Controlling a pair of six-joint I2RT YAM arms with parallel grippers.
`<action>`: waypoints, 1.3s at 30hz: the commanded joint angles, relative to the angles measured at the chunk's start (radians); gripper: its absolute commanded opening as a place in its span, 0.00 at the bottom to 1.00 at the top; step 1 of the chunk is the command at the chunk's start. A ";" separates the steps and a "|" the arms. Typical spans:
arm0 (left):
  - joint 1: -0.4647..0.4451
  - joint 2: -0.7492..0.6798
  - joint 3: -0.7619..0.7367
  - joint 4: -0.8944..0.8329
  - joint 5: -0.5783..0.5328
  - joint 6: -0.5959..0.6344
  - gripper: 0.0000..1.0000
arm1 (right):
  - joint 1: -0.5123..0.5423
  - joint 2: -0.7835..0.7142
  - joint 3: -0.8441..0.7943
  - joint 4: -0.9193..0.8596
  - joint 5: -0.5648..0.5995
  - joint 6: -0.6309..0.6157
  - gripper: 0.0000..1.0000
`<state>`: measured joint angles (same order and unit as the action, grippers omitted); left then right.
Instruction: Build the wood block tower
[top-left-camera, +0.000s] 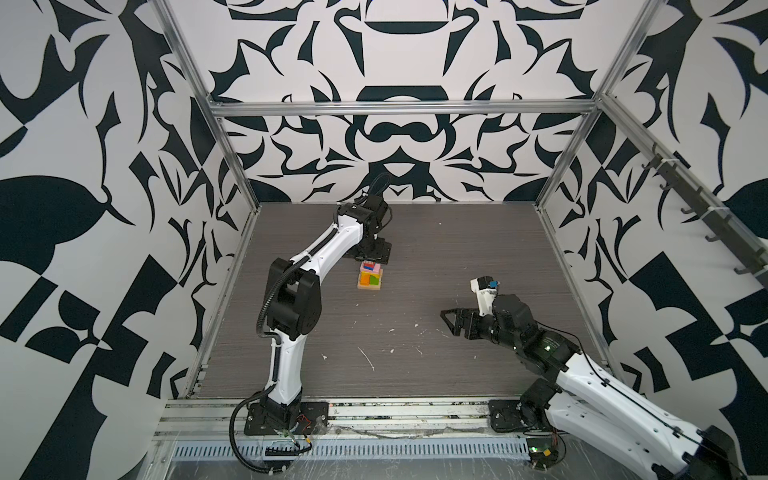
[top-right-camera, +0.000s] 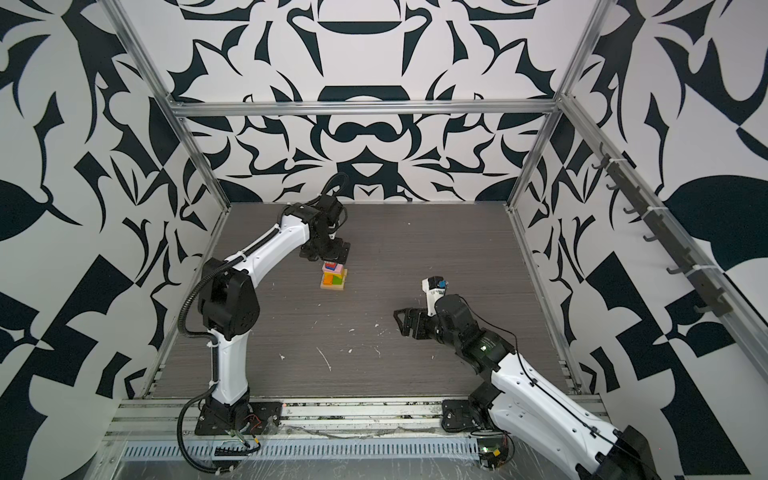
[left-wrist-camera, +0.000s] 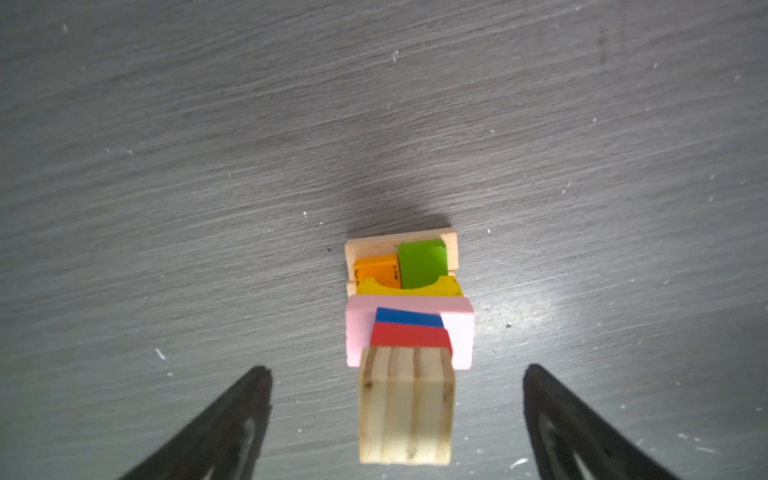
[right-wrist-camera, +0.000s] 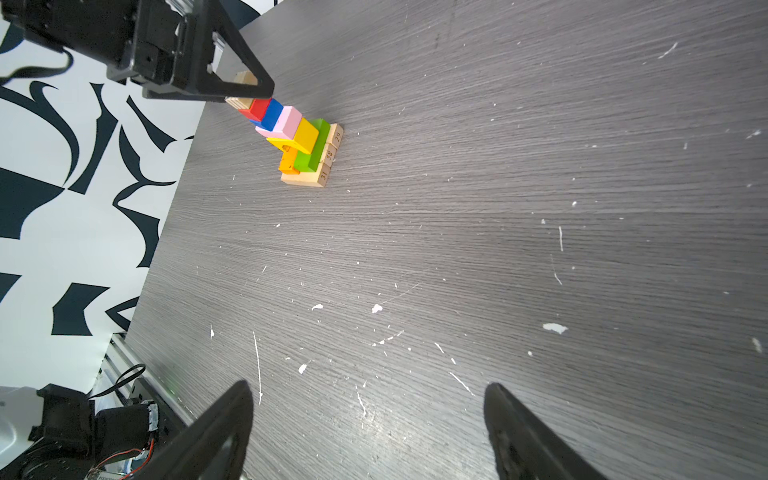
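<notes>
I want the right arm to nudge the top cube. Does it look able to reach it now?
Probably not cleanly. The left gripper stands open astride the tan cube, a finger on either side, crowding any approach; the right gripper hangs open far off over the table.

Both arms share one build. The left arm (top-left-camera: 286, 365) wears glossy white shells on its long links, dotted with small dark screw holes; a bulky black elbow housing (top-left-camera: 293, 299) sits between them; a black ribbed hose (top-left-camera: 262, 316) loops past that elbow, well back from the left pincer (left-wrist-camera: 398, 370). The fingers (left-wrist-camera: 232, 428) are matt black and taper to blunt tips, with triangular cut-outs. Farthest from the pincer lies a black base plate (top-left-camera: 291, 417) with thin red wires (top-left-camera: 305, 422). The right arm (top-left-camera: 602, 395) carries a thin black cable (top-left-camera: 648, 411) along its white shell; a green light (top-left-camera: 550, 341) glows on a black joint behind the right pincer (right-wrist-camera: 369, 385); beside that pincer sits a white camera housing (top-left-camera: 481, 293) with a blue part.
</notes>
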<state>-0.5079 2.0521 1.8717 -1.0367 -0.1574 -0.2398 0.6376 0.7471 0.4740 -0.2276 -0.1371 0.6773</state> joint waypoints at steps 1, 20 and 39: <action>0.005 -0.062 -0.018 -0.005 -0.025 0.000 1.00 | 0.005 -0.005 0.041 0.005 0.012 -0.015 0.91; 0.050 -0.419 -0.303 0.275 -0.067 0.024 0.99 | 0.004 0.055 0.117 0.016 0.174 -0.289 0.95; 0.385 -0.875 -0.962 0.849 0.001 0.177 1.00 | -0.171 0.107 0.043 0.180 0.546 -0.554 1.00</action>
<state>-0.1673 1.2110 0.9764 -0.3614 -0.1909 -0.1028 0.5152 0.8425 0.5488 -0.1429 0.3508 0.1825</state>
